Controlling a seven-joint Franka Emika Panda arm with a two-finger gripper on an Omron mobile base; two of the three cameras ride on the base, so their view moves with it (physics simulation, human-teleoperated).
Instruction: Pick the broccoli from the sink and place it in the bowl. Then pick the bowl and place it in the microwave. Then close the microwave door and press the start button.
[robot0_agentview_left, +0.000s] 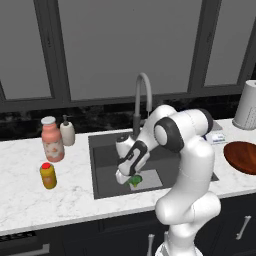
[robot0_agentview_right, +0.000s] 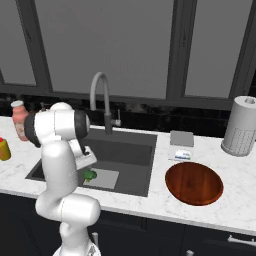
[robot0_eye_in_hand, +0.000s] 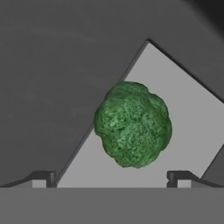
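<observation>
On the far left of the counter (robot0_agentview_left: 30, 200) we see a pink bottle (robot0_agentview_left: 52, 138), a small white dispenser (robot0_agentview_left: 67, 132) beside it, and a yellow jar (robot0_agentview_left: 48, 175) with a red cap nearer the front edge. Next comes the sink (robot0_agentview_left: 102, 155), with the faucet (robot0_agentview_left: 142, 97) arching over its back rim. The arm reaches down into the basin, and the gripper (robot0_eye_in_hand: 112, 177) hangs directly over the broccoli (robot0_eye_in_hand: 132, 124), which sits on the light bottom plate (robot0_eye_in_hand: 188, 131) (at that plate's edge, where it meets the dark basin floor). The fingertips (robot0_eye_in_hand: 43, 178) stand wide apart on either side of the floret, not touching it. Right of the sink lies a small white box (robot0_agentview_right: 180, 154) with a grey top. The bowl (robot0_agentview_right: 194, 183) rests on the counter just beyond it, well apart from the broccoli. A paper towel roll (robot0_agentview_right: 241, 126) stands at the far right.
</observation>
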